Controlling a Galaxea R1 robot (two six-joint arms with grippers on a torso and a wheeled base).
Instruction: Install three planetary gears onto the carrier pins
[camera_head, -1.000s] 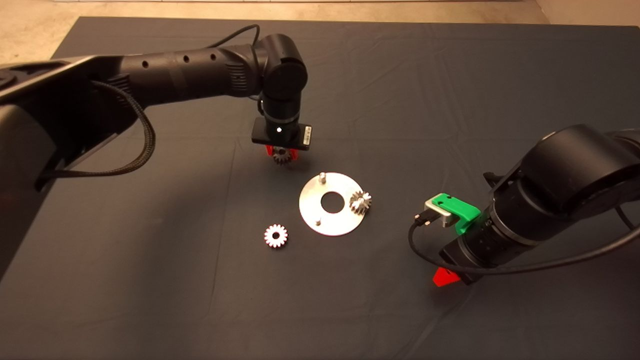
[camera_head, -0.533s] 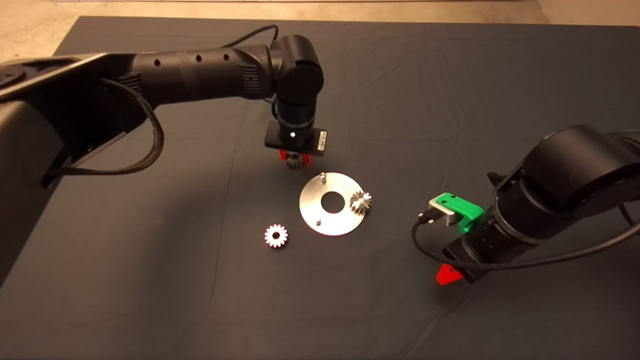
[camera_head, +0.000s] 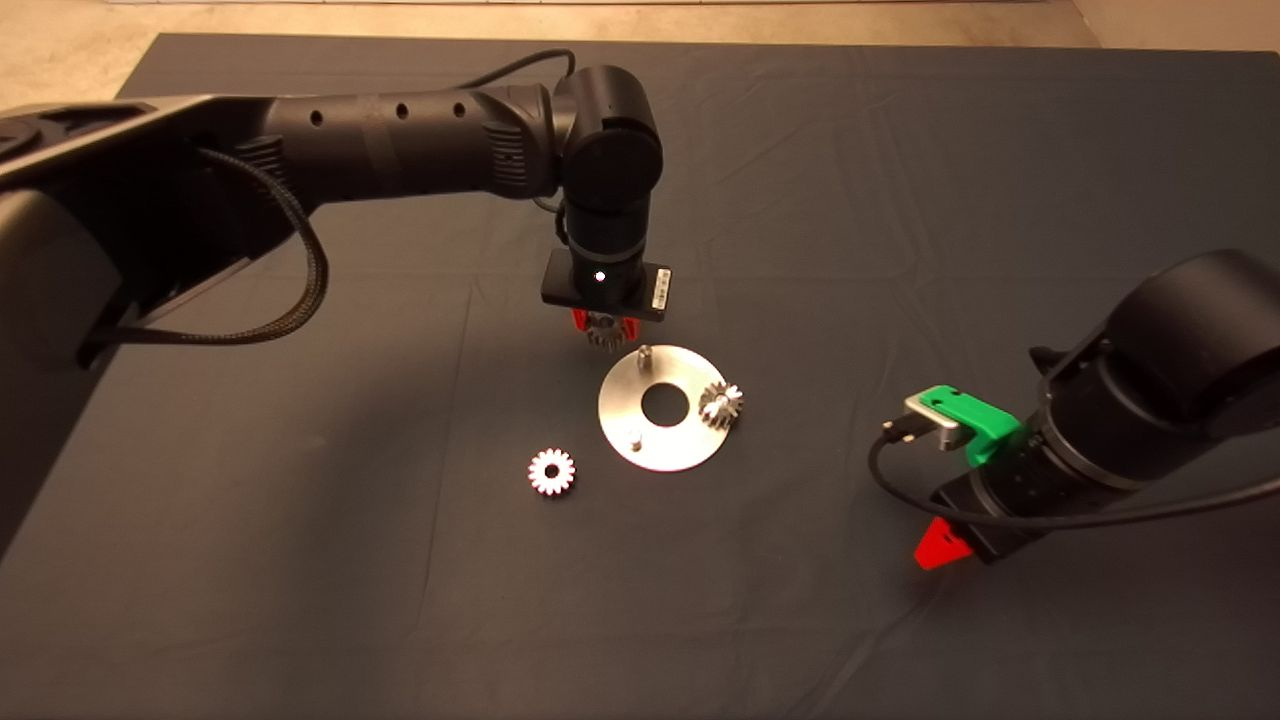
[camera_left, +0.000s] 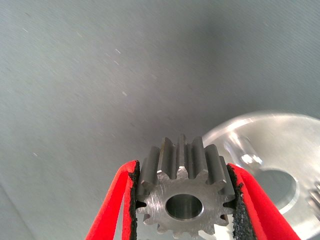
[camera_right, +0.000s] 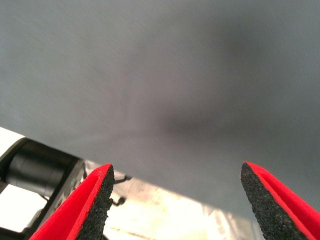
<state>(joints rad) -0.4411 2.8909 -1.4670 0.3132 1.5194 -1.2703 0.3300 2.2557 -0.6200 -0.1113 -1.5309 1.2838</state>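
Planetary gears appear at three places in the head view. One gear (camera_head: 605, 331) is clamped between the red fingers of the left gripper (camera_head: 604, 329) just above centre frame, beside the upper-left edge of the flat silver disc (camera_head: 680, 440). In the left wrist view this held gear (camera_left: 184, 192) sits level with its centre hole facing the camera, and the black pads (camera_left: 132, 195) press against its teeth on both sides; the jaws are narrowed to the gear's width. A second gear (camera_head: 720, 403) sits on the right-hand part of the disc. A third gear (camera_head: 551, 471) lies flat on the dark mat (camera_head: 300, 560), left of the disc and apart from it. Two bare carrier pins stand upright on the disc: the upper pin (camera_head: 645, 353) just below the held gear, the lower-left pin (camera_head: 634, 436) near the rim. The right gripper (camera_head: 940, 545) is moving right at lower right of the head view; its wrist view shows its fingers (camera_right: 95, 200) spread wide, holding nothing.
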